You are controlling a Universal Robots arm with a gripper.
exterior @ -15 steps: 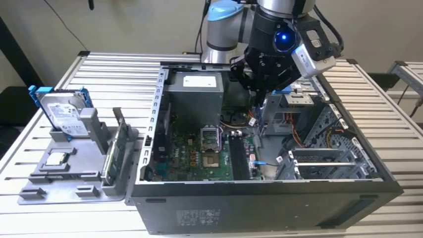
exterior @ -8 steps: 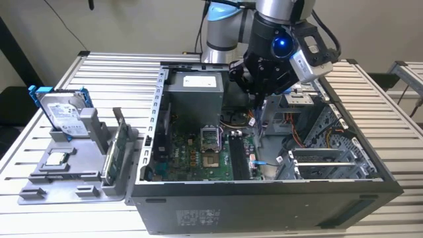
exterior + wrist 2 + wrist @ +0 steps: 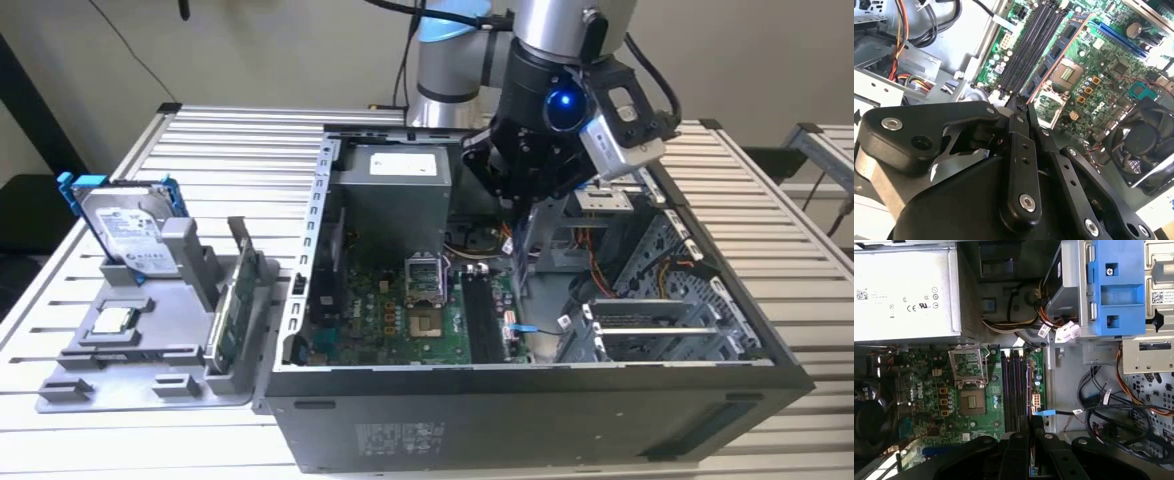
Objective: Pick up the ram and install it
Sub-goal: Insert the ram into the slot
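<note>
My gripper [image 3: 514, 207] hangs inside the open computer case [image 3: 534, 430], its fingers [image 3: 1019, 150] drawn tight together. A thin dark strip, the ram [image 3: 517, 250], hangs edge-on from the fingertips and points down at the motherboard. The long black memory slots [image 3: 481, 315] lie just below and slightly to the exterior view's left of it. Both wrist views show the shut fingers [image 3: 1021, 450] over those memory slots [image 3: 1031, 47] [image 3: 1014, 390]. How far the ram's lower edge is from the slots cannot be told.
A grey power supply [image 3: 394, 185] stands at the back of the case, and a drive cage with a blue bracket [image 3: 1116, 290] and loose cables [image 3: 1104, 405] lie beside the slots. Outside the case, a grey holder [image 3: 134, 350] carries a hard drive [image 3: 127, 225] and a green card [image 3: 240, 300].
</note>
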